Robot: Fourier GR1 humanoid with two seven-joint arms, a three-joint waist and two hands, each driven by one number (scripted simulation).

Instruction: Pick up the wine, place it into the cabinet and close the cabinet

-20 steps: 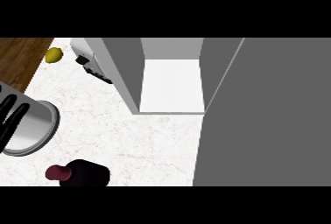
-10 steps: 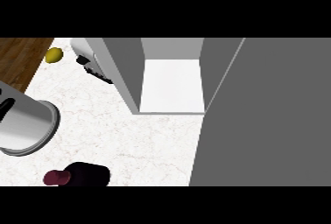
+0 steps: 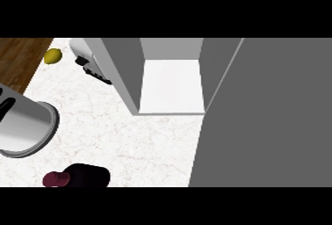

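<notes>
Standing at the counter's near edge – the wine (image 3: pixel 77 176), dark bottle with maroon cap, well short of the open cabinet (image 3: pixel 172 88). Probably heavy, rigid, slick, breakable – best gripped round the body. One hand partly visible at the left edge, state unknown.

Below us we see the table (image 3: pixel 130 136), a white marbled top with faint pinkish veins. At its far left corner it gives way to a strip of brown wood (image 3: pixel 19 59), and a lemon (image 3: pixel 53 55) lies right at that seam. A steel pot (image 3: pixel 26 129) stands on the left side, cut off by the view's edge. Near the front edge the wine (image 3: pixel 77 176) stands upright, its dark red cap toward us, well apart from the pot. At the back a white appliance (image 3: pixel 88 57) with black parts sits just beside the open cabinet (image 3: pixel 172 85), which rests on the table and shows a white floor inside. Its grey door (image 3: pixel 272 114) covers the table's right side.
</notes>
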